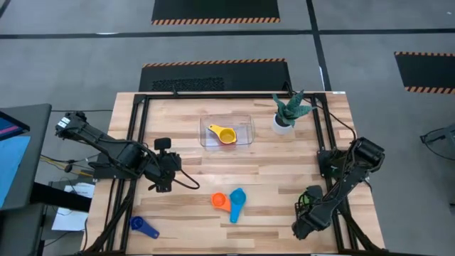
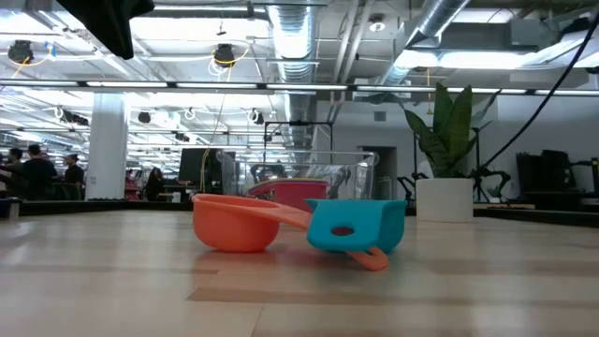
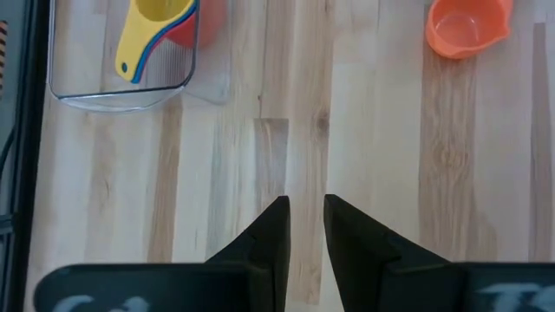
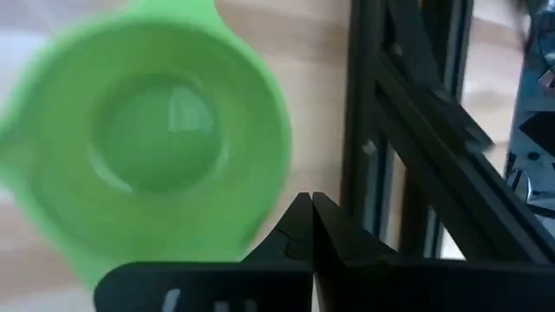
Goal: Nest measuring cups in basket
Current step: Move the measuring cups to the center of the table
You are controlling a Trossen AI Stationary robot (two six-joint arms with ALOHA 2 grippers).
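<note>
The clear basket [image 1: 245,121] stands at the table's middle far side. In it a yellow cup [image 1: 223,134] lies nested on others, with blue and red edges [image 3: 192,26] showing. An orange cup [image 1: 220,200] and a teal cup [image 1: 237,202] lie together near the front middle, the teal one mouth up across the orange one's handle. A dark blue cup [image 1: 144,227] sits at the front left. My left gripper [image 3: 305,217] hovers left of centre, narrowly open, with nothing between its fingers. My right gripper [image 4: 310,206] is shut, low at the front right, at a green cup [image 4: 165,147]. My right gripper's shut fingertips stand just at the rim [image 4: 279,186] of the green cup, slanting down from above. I cannot tell whether they touch it. The cup is mouth up.
A white pot with a green plant [image 1: 286,114] stands right of the basket. The black frame rails [image 4: 373,156] run close beside the green cup at the right edge. Bare wood lies between the basket and the orange and teal cups.
</note>
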